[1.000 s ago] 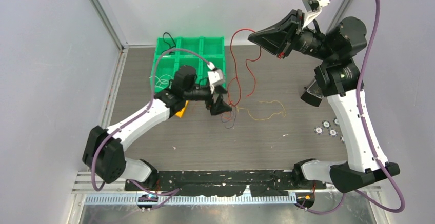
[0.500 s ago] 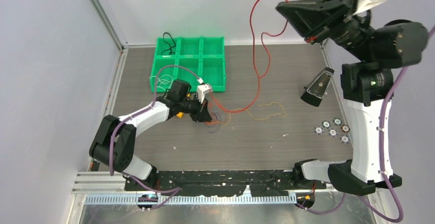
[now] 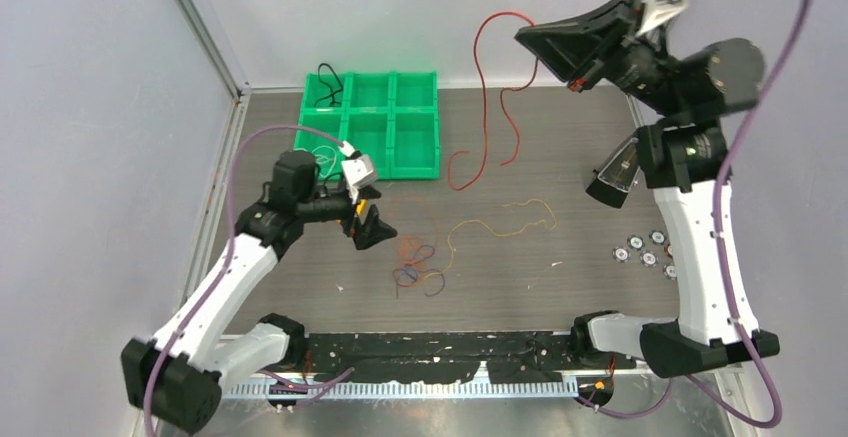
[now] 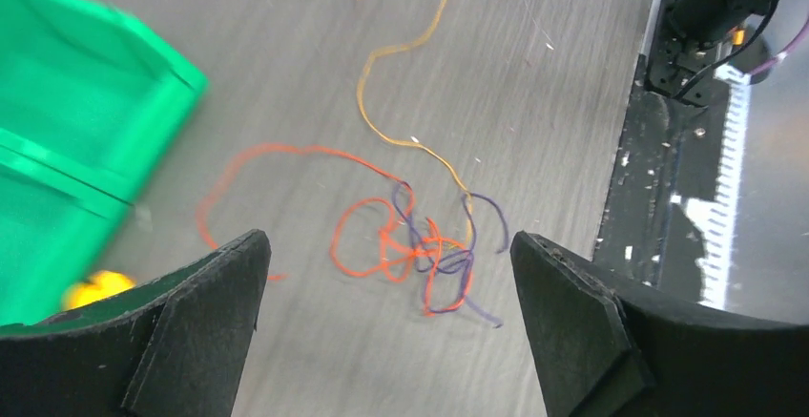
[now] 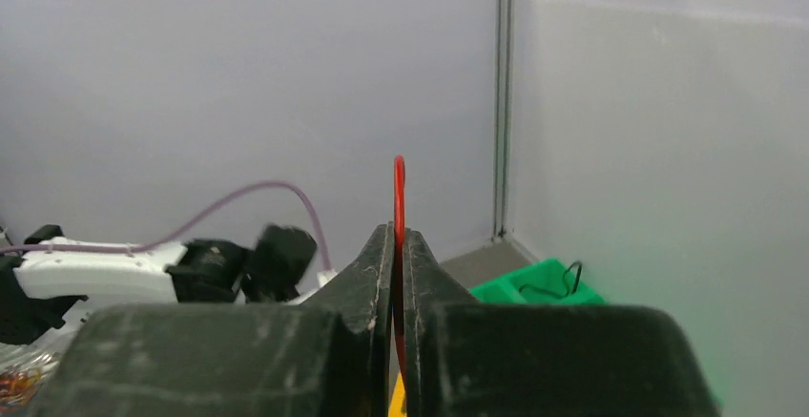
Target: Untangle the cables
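Note:
My right gripper (image 3: 532,39) is raised high at the back right, shut on a red cable (image 3: 485,97). The red cable (image 5: 399,188) sticks up between the closed fingers of that gripper (image 5: 399,245) and hangs in loose curves down to beside the green tray (image 3: 389,107). A clump of orange and purple cables (image 3: 415,262) lies on the table, with a yellow-orange cable (image 3: 500,225) trailing from it to the right. My left gripper (image 3: 368,227) hovers left of the clump, open and holding nothing. In the left wrist view the clump (image 4: 420,245) lies just ahead of that gripper (image 4: 386,242).
The green tray holds a black cable (image 3: 328,75) in its far left compartment and thin white cable (image 3: 318,157) at its left side. A small yellow object (image 4: 95,288) lies by the tray. Several small round discs (image 3: 645,252) and a dark cone-shaped object (image 3: 615,172) sit at the right.
My left gripper closed on the clump, then opened and drew back left. The red cable has come free of the clump and hangs from the right gripper, which has risen slightly.

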You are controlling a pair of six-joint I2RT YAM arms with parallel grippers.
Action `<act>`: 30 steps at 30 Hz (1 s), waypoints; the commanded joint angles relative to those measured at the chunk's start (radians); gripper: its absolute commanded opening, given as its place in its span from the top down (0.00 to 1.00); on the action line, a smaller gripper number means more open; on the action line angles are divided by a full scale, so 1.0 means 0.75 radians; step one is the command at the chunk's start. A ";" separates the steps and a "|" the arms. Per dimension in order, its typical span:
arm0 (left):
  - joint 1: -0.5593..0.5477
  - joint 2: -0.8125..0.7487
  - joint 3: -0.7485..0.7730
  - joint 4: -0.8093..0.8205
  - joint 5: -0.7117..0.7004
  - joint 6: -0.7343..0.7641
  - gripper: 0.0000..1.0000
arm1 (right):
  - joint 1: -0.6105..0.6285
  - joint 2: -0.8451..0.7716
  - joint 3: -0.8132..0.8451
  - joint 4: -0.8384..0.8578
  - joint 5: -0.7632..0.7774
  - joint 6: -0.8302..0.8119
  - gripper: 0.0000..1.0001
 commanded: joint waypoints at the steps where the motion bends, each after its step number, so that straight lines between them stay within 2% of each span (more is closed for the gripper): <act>1: 0.018 -0.177 0.172 -0.201 0.066 0.302 0.01 | -0.001 0.015 -0.134 0.040 -0.076 -0.016 0.95; 3: 0.010 -0.175 0.299 -0.165 0.133 0.305 0.01 | 0.006 0.020 -0.180 0.052 -0.122 -0.010 0.95; 8: -0.045 0.026 0.768 -0.068 0.039 0.223 0.00 | 0.052 0.008 -0.339 0.065 -0.245 -0.050 0.95; 12: -0.056 0.257 1.181 -0.268 0.173 0.231 0.04 | 0.106 -0.002 -0.407 0.006 -0.321 -0.161 0.95; 14: -0.107 0.336 1.335 -0.386 0.138 0.274 0.10 | 0.141 -0.006 -0.424 -0.050 -0.338 -0.237 0.95; 18: -0.224 0.368 1.347 -0.516 -0.036 0.417 0.13 | 0.215 -0.007 -0.432 -0.169 -0.339 -0.363 0.94; 22: -0.287 0.342 1.259 -0.522 -0.076 0.407 0.16 | 0.287 0.011 -0.414 -0.240 -0.343 -0.445 0.95; 23: -0.299 0.341 1.246 -0.530 -0.092 0.384 0.21 | 0.298 0.014 -0.410 -0.263 -0.344 -0.467 0.95; 25: -0.304 0.345 1.243 -0.567 -0.084 0.335 0.37 | 0.321 0.024 -0.400 -0.286 -0.344 -0.491 0.95; 26: -0.304 0.340 1.240 -0.572 -0.072 0.294 0.49 | 0.330 0.030 -0.398 -0.292 -0.344 -0.496 0.95; 28: -0.303 0.317 1.218 -0.556 -0.013 0.210 0.84 | 0.334 0.037 -0.406 -0.297 -0.332 -0.508 0.95; 29: -0.303 0.292 1.191 -0.510 0.017 0.148 0.98 | 0.334 0.039 -0.409 -0.304 -0.322 -0.530 0.95; 30: -0.303 0.260 1.146 -0.442 0.035 0.072 1.00 | 0.335 0.044 -0.418 -0.320 -0.297 -0.544 0.95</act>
